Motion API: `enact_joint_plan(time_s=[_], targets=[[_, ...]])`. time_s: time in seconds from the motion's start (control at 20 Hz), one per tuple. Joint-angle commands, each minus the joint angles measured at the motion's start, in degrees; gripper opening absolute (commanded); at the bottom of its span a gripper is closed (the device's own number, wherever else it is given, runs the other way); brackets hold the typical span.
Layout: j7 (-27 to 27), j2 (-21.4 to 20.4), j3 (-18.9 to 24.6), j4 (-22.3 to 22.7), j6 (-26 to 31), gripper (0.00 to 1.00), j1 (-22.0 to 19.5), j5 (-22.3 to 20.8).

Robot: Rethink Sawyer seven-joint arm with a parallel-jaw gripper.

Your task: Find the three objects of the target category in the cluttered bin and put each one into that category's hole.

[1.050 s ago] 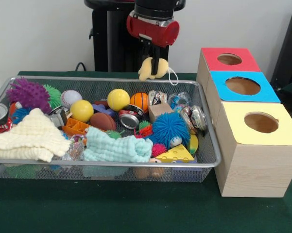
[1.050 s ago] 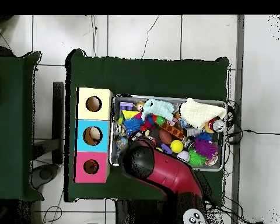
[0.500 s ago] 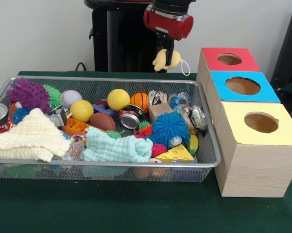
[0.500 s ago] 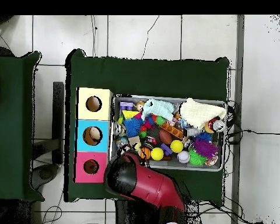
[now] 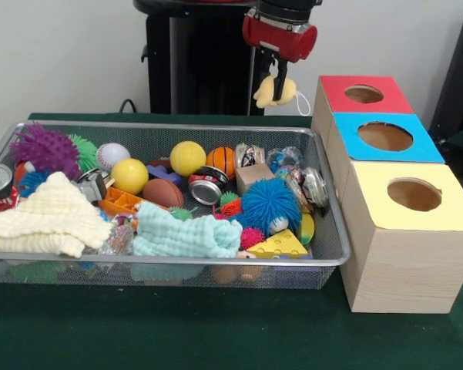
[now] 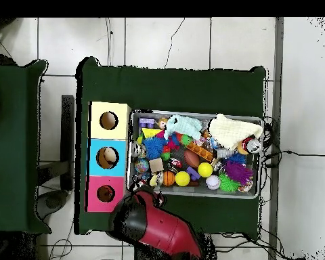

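This is a robot lab, set up for a sorting test. A table (image 6: pixel 172 81) draped in dark green cloth stands on a pale tiled floor (image 6: pixel 158 40), with loose cables (image 6: pixel 273 145) trailing at 3 o'clock of it in the overhead view. On it sit a wire mesh bin (image 5: pixel 323 231) crammed with toys and, at 3 o'clock in the front view, 3 wooden boxes (image 5: pixel 404 258) with red, blue and yellow tops, each with 1 round hole. Behind is a bare white wall (image 5: pixel 62 54).
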Motion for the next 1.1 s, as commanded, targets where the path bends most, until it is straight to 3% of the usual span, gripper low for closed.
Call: enact_joint_plan(time_s=[0.05,0.25,0.5,0.85,1.1], targets=[[17.14,1.11,0.20,3.26,-1.57,0.00,0.45,5.34],[16.74,0.52,0.62,4.06,-1.61,0.00,0.43,6.65],[16.46,-0.88,-2.99,2.49,3.88,0.00,4.08,8.84],[16.49,-1.48,-4.24,2.28,5.84,0.00,6.26,11.08],[16.76,-2.03,-7.54,0.68,10.21,0.00,8.95,11.99]])
